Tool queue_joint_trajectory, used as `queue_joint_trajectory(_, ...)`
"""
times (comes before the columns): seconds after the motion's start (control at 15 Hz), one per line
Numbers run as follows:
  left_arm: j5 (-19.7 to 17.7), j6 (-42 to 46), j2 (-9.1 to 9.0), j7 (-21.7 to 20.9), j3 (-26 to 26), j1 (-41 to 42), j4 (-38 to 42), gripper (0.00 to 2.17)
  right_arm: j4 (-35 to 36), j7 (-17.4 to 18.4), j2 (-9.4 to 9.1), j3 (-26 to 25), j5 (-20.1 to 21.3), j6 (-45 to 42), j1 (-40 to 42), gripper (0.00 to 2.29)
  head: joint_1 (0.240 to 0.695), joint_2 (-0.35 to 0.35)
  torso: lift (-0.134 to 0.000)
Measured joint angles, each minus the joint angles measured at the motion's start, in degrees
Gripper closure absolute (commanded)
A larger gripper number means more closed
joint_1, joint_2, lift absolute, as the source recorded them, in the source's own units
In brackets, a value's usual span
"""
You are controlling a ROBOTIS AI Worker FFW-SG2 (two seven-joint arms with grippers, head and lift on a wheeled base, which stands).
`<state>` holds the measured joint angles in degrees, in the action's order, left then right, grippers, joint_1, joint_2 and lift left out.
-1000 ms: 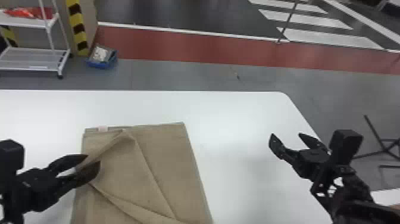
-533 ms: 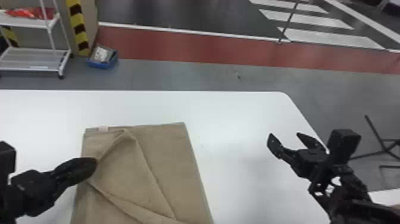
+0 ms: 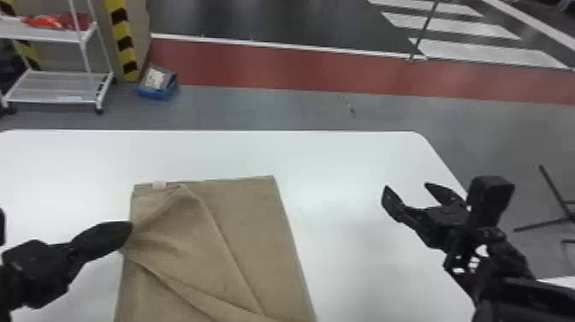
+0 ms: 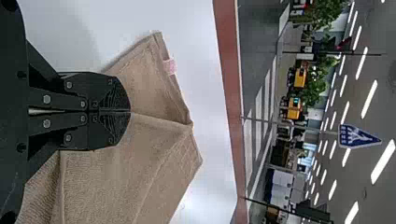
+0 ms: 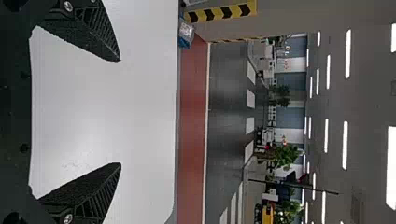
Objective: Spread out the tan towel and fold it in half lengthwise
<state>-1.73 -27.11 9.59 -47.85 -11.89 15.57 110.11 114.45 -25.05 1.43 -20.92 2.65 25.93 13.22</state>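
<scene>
Tan towel (image 3: 252, 231) on the bench (image 3: 351, 162), partly creased, its far edge short of the bench's far edge. Pale tag (image 3: 159, 185) at the towel's far left corner. Left claw (image 3: 128, 229) closed, pinching towel fabric at its left side; creases fan out from there. Right claw (image 3: 406, 187) wide and empty, near the bench's right edge, well apart from the towel.

white table (image 3: 355, 171), blue bin (image 3: 157, 87), white shelf cart (image 3: 60, 87)
</scene>
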Motion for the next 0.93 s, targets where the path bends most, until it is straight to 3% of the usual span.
queue_joint_trajectory(0.13, -0.58, -0.50, 0.03, -1.94, -3.73, 0.15, 0.59, 1.35, -0.81, 0.00, 0.92, 5.28, 4.18, 0.88, -1.19, 0.08, 0.695, -0.115, -0.125)
queue_joint_trajectory(0.2, -1.02, -0.87, 0.02, -2.71, -5.97, 0.16, 0.76, 1.35, -1.85, 0.00, 1.43, 9.05, 6.86, 1.47, -2.36, 0.08, 0.695, -0.038, -0.125)
queue_joint_trajectory(0.4, -2.39, -2.21, -0.12, -3.94, -11.42, 0.45, 1.49, 1.35, -8.30, 0.05, 1.95, 21.66, 14.35, 4.07, -9.18, 0.08, 0.695, 0.096, -0.125)
queue_joint_trajectory(0.6, -2.93, -2.55, -0.28, -4.03, -13.55, 1.42, 2.14, 1.35, -19.10, 0.98, 0.16, 30.84, 15.50, 7.19, -18.33, 0.11, 0.695, 0.226, -0.125)
queue_joint_trajectory(0.73, -2.98, -2.55, -0.47, -4.10, -13.71, 1.69, 2.20, 1.35, -26.46, 1.68, -1.04, 32.74, 14.95, 7.80, -23.22, 0.15, 0.695, 0.246, -0.125)
queue_joint_trajectory(0.93, -2.93, -2.56, -0.62, -4.01, -13.56, 1.79, 2.05, 1.35, -33.71, 1.69, -1.24, 33.24, 13.79, 7.84, -27.28, 0.29, 0.695, 0.247, -0.125)
